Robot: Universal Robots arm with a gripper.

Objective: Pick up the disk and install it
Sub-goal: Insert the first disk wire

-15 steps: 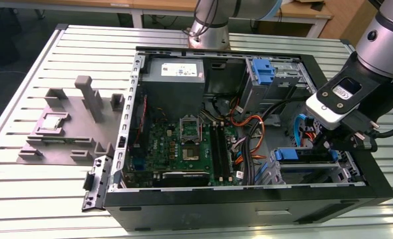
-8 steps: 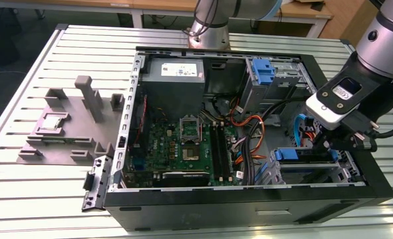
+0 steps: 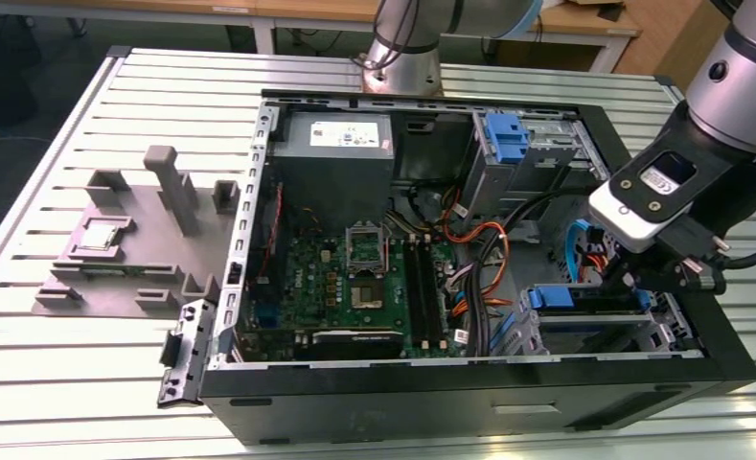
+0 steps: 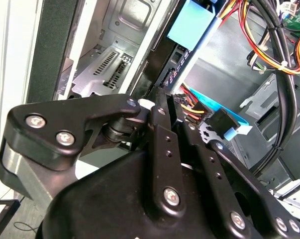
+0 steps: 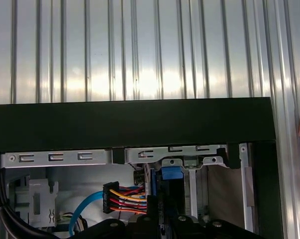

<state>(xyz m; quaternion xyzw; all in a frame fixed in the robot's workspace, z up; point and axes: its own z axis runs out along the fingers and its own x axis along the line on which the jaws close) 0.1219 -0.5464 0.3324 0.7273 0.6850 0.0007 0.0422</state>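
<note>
Disk (image 3: 591, 299) with blue carrier tab, edge-on in drive cage at exterior view's right, near corner of open computer case (image 3: 480, 393) on slatted table (image 3: 97, 374). Label hidden. End effector (image 3: 659, 278) directly above, fingertips buried in bay; nearly closed, not spread. Blue tab (image 5: 170, 173) plainly visible.

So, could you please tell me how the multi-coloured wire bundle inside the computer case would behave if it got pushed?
The wire bundle would probably bend aside rather than resist, since it is made of thin separate strands that curve loosely. It looks light for its size, though the black connector at its end might snag. The blue cable beside it likely flexes too.
</note>
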